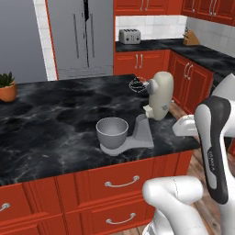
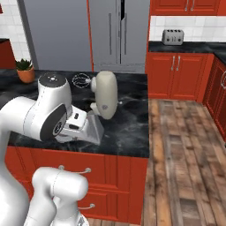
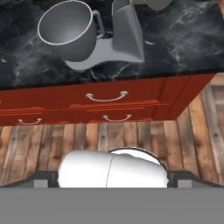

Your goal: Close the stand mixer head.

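Fingers first, and they're spread wide apart. From where the gripper [image 1: 183,125] hangs, just off the front edge of the island counter [image 1: 55,119], I only get a white lump of it, and the hand camera is blocked at the bottom by the robot's own body, but a fingertip shows on either side. It isn't touching anything as far as I can make out.

Moving outward, the hand sits above counter height, in front of the mixer, looking down past the grey bowl [image 3: 65,30] at the red drawers [image 3: 105,107] and wood floor [image 3: 131,140]. My guess is it's parked there to come up and around to the raised end.

Next out, the stand mixer head [image 1: 160,94] is tipped back, nearly upright on its hinge, so the wire whisk [image 1: 136,84] pokes out sideways, well clear of the bowl. That's why it needs a push down from above or behind.

Hard to see: the hinge itself is tucked between head and stand, the right base view has the arm's big joint covering the bowl and most of the stand, and the hand view crops the head [image 3: 157,3] to a sliver at the top edge.
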